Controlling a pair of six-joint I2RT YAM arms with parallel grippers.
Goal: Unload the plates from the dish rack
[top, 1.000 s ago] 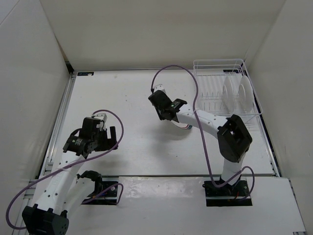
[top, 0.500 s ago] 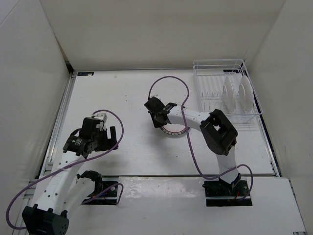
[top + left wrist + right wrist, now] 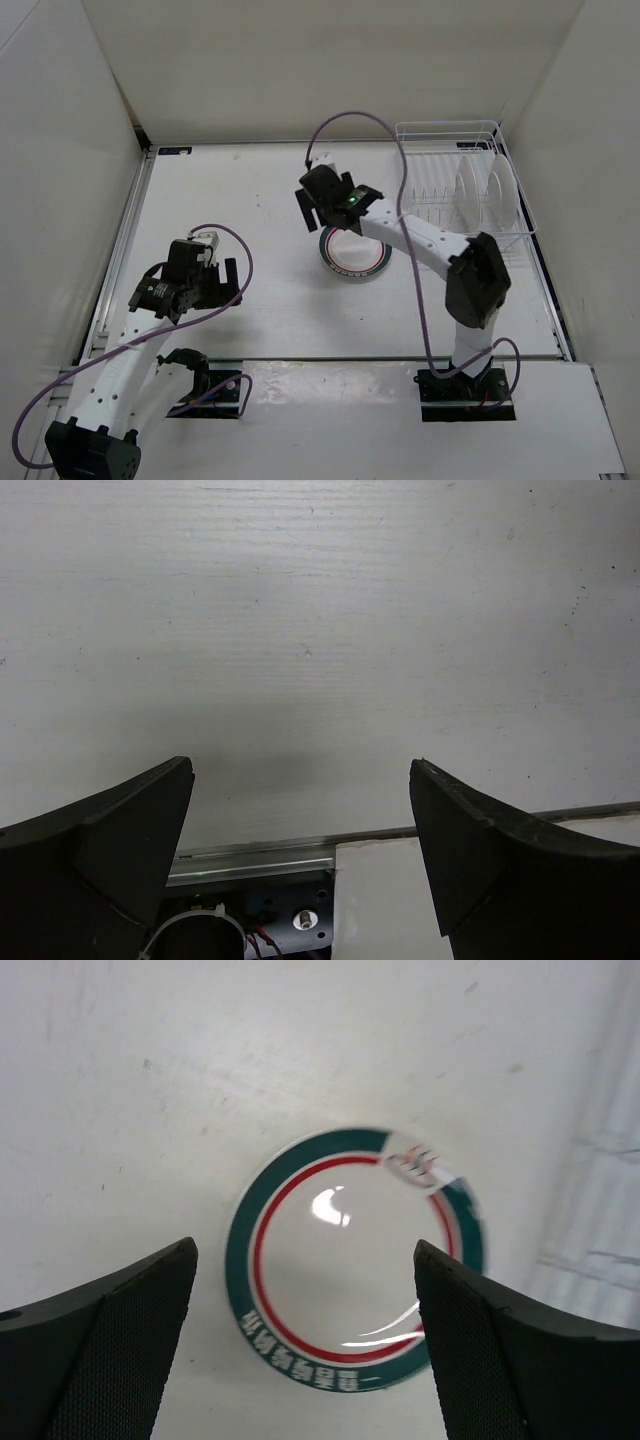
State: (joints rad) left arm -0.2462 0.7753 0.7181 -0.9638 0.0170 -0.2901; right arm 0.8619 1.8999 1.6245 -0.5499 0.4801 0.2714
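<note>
A small white plate [image 3: 352, 255] with a dark green rim and red inner ring lies flat on the table, left of the dish rack [image 3: 430, 215]. My right gripper [image 3: 335, 205] hovers over its far edge, open and holding nothing. In the right wrist view the plate [image 3: 355, 1260] shows free between the spread jaws of the right gripper [image 3: 304, 1250]. More white plates [image 3: 500, 188] stand upright in the rack's right half. My left gripper [image 3: 230, 285] is open over bare table at the near left; in the left wrist view the left gripper [image 3: 300, 765] has nothing between its fingers.
White walls enclose the table on three sides. A metal rail [image 3: 260, 855] and a raised white ledge [image 3: 400, 400] run along the near edge by the arm bases. Purple cables [image 3: 350, 125] loop above both arms.
My right gripper has opened and let go of the green-rimmed plate, which now lies flat on the table. The gripper has lifted and pulled back toward the far side. The left arm has not moved.
</note>
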